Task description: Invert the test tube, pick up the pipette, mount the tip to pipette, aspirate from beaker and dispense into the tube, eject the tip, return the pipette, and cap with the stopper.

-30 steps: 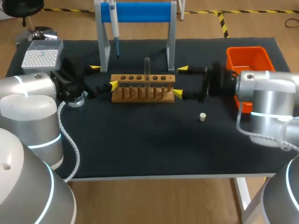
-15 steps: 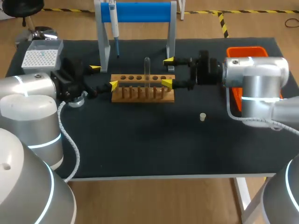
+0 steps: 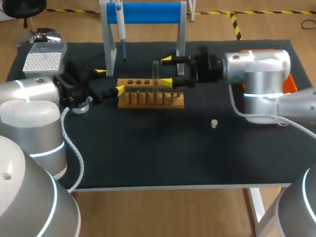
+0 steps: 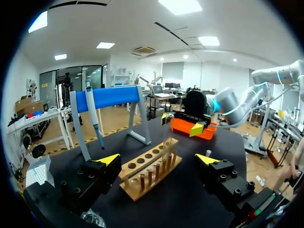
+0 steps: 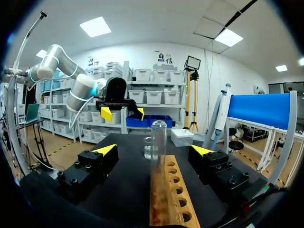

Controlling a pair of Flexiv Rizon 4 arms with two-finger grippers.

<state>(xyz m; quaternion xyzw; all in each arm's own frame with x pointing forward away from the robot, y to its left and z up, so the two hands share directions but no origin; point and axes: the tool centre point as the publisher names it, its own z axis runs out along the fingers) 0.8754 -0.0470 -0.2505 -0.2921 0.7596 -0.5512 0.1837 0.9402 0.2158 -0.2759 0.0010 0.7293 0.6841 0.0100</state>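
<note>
Your right gripper (image 3: 167, 70) swept left, fingers spread, now just right of test tube (image 3: 155, 74) in rack (image 3: 150, 98); no grip yet. Left gripper (image 3: 110, 81) spread, unmoved. Inversion pending.

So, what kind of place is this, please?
Probably a laboratory bench for robots: a wooden rack holding a clear glass test tube, a white-and-blue pipette hanging on a blue stand, a white tip box.

Noted bright yellow tips on the black right gripper (image 3: 166, 70) and left gripper (image 3: 109, 81). Saw a clear test tube (image 5: 158, 142) between the right fingers, in a brown wooden rack (image 3: 150, 98) on a black table (image 3: 148, 153). Also noted, ahead of the left gripper, a blue stand bar (image 3: 148, 12) and an orange bin (image 4: 180, 127); a cream stopper (image 3: 214, 123) beside the right gripper.
</note>
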